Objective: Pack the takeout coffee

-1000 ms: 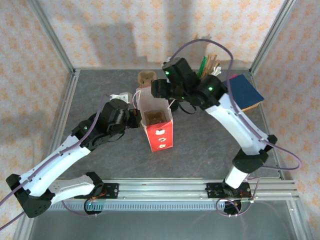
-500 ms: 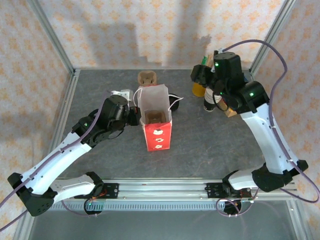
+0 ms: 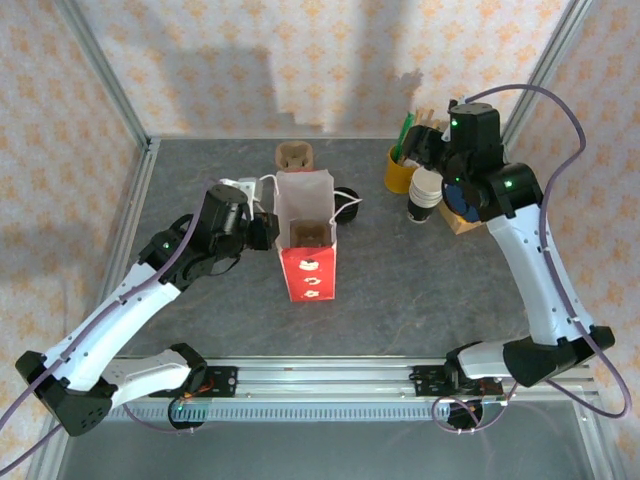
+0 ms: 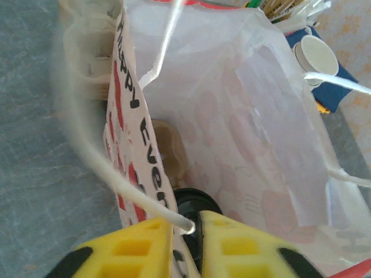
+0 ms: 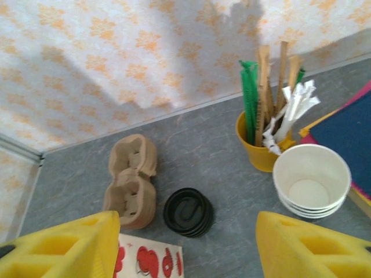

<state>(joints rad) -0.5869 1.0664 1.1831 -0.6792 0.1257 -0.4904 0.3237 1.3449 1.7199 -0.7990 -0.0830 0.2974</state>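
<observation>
Since the earlier frames the right arm has been swung away from above the paper bag (image 3: 306,275) to the upper right of the top view, and the bag has been shifted slightly leftward. The right gripper (image 5: 186,220) is spread wide, with nothing held between its fingers. In the right wrist view a stack of black lids (image 5: 188,212) is seen in the lower middle of the frame, framed by the two yellow fingers but well apart from them. It lies flat on the table (image 5: 203,145). It is placed just beside a cardboard cup carrier (image 5: 132,185) at its left, outside the bag. In the top view it is partly hidden behind the bag's upper right corner.

The left gripper (image 4: 186,223) is set at the bag's left wall. Its fingers are parted narrowly, with the wall's edge and a white handle (image 4: 174,220) running between them. A yellow cup (image 5: 255,147) of sticks and straws and a stack of white cups (image 5: 312,182) are seen at the right of the right wrist view.
</observation>
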